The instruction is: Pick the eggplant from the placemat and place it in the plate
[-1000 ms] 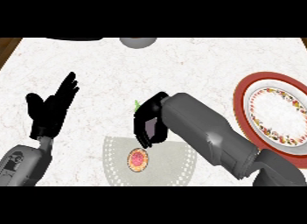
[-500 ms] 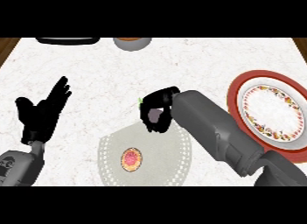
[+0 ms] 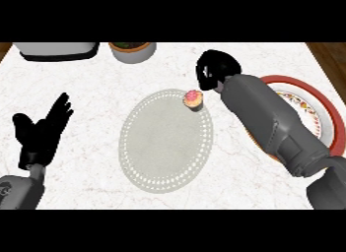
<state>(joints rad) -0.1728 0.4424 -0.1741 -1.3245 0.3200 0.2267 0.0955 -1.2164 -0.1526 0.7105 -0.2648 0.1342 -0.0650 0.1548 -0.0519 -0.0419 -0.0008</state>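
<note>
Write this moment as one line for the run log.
right hand: curled, between placemat and plate | eggplant: unseen, probably inside right hand | plate: no eggplant yet | left hand: open, resting at left

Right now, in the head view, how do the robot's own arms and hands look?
Both forearms are rounded grey shells: the left grey forearm shows small dark marks I cannot read; the right grey forearm looks plain. Each ends in a black robot hand with fingers and thumb: the left robot hand, the right robot hand. No cables show.
</note>
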